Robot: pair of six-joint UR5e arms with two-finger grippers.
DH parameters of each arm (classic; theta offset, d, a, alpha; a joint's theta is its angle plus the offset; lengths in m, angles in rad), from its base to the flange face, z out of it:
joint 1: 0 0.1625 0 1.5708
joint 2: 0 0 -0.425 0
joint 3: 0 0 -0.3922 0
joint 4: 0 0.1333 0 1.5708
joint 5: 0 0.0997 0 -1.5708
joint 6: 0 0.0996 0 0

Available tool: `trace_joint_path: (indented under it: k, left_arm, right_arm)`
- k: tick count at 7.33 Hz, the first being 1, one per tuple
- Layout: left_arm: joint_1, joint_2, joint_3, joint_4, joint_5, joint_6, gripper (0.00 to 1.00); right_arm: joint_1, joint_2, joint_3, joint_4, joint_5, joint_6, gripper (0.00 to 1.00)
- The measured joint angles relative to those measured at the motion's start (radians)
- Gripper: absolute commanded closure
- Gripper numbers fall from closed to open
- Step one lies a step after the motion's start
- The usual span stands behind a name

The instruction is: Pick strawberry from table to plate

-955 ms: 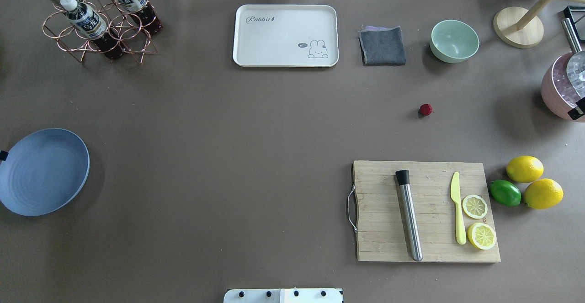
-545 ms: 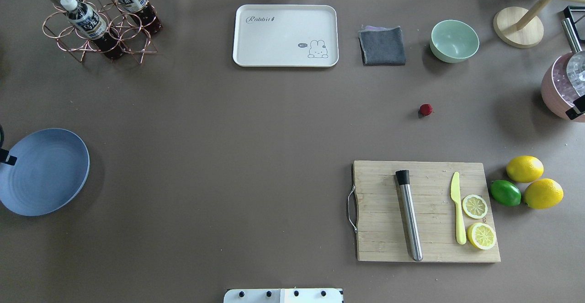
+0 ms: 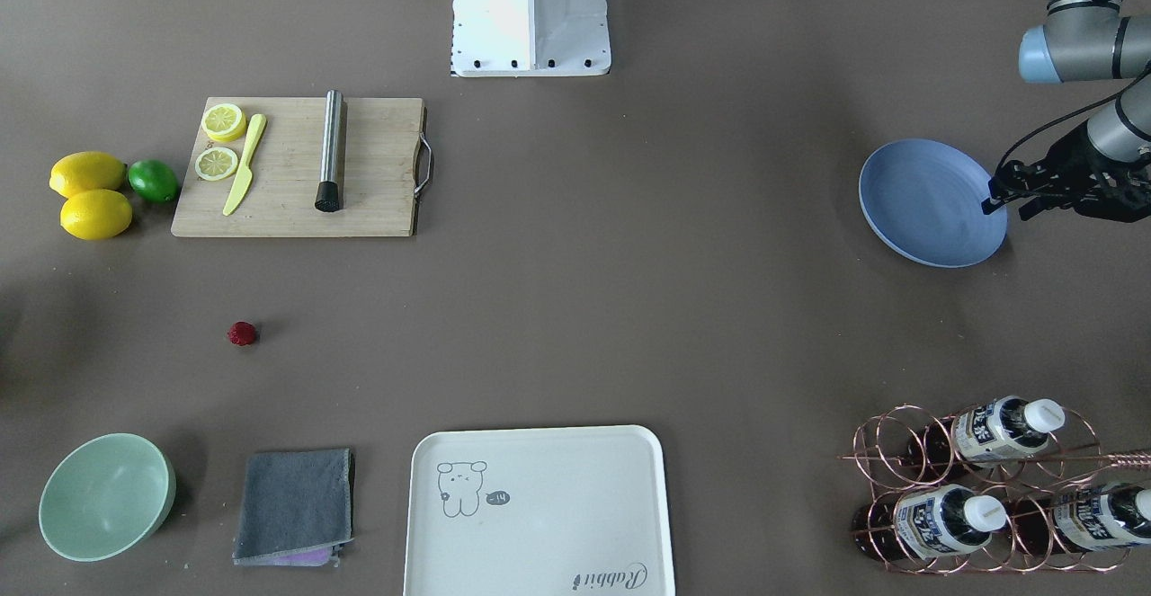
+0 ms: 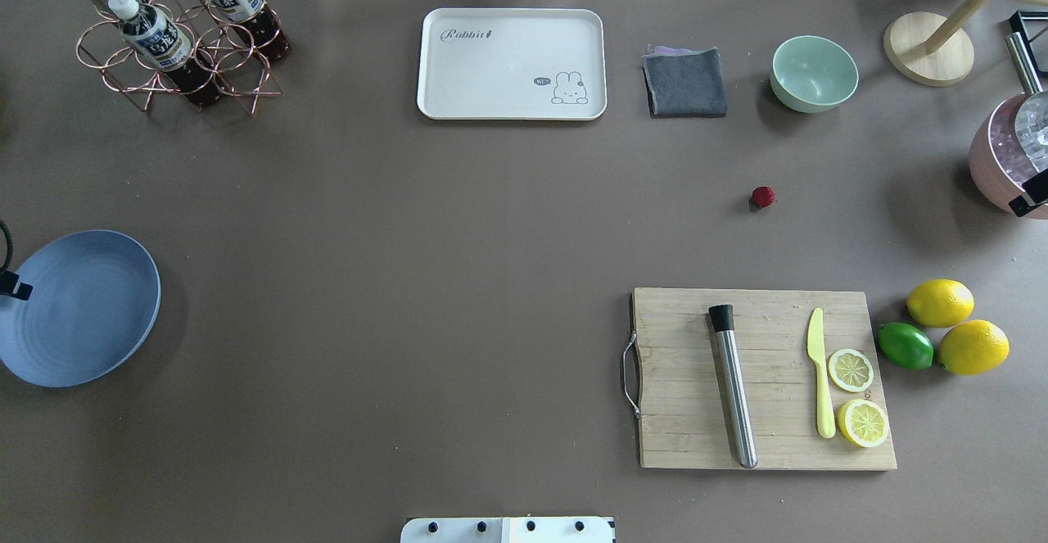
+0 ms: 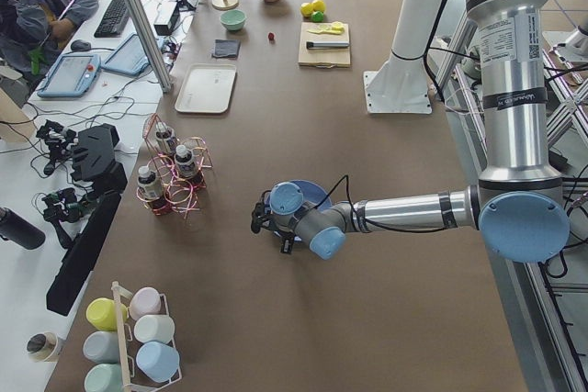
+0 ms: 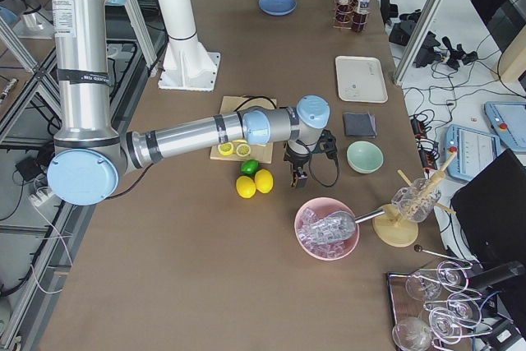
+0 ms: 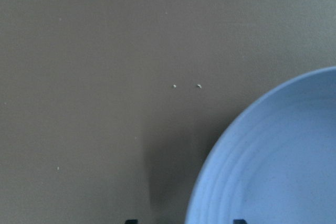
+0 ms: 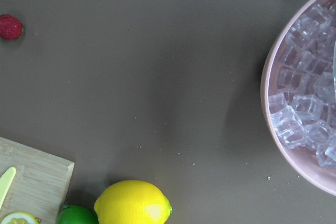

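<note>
The strawberry (image 4: 762, 196) (image 3: 241, 333) is a small dark-red berry lying alone on the table (image 4: 458, 223), right of centre. In the right wrist view the strawberry (image 8: 10, 27) sits at the top left. The blue plate (image 4: 82, 314) (image 3: 931, 205) rests at the table's left edge, with nothing on it. My left gripper (image 3: 1005, 209) hovers open at the plate's outer rim; its two fingertips (image 7: 131, 221) stand apart. Of my right gripper (image 4: 1027, 201) only one tip shows at the right edge, by the ice bowl, well right of the strawberry. Whether it is open or shut I cannot tell.
A cutting board (image 4: 765, 379) holds a steel muddler, a yellow knife and lemon slices. Two lemons (image 4: 941, 303) and a lime lie right of it. At the back stand a bottle rack (image 4: 176, 31), cream tray (image 4: 512, 64), grey cloth (image 4: 684, 82), green bowl (image 4: 814, 73) and pink ice bowl (image 4: 1011, 154).
The left fingertip has crept a little further in over the plate's left rim. The right fingertip has shifted slightly at the right edge. The strawberry has not moved.
</note>
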Motion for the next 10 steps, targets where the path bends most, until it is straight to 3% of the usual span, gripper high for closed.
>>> trace_joint_path:
  k: [1, 5, 7, 10]
  left_arm:
    - [0.004, 0.000, 0.000, 0.000, 0.000, 0.000, 1.00]
    - [0.007, -0.003, -0.008, 0.001, -0.009, 0.001, 1.00]
    - [0.001, -0.022, -0.051, 0.008, -0.096, -0.031, 1.00]
    - [0.011, -0.110, -0.158, 0.014, -0.153, -0.279, 1.00]
  right_arm:
    - [-0.001, -0.001, 0.000, 0.000, 0.000, 0.000, 0.01]
    - [-0.008, 0.009, 0.003, 0.001, 0.001, 0.011, 0.02]
    - [-0.058, 0.080, -0.001, 0.001, 0.000, 0.110, 0.02]
    - [-0.196, 0.233, -0.042, 0.002, -0.024, 0.281, 0.02]
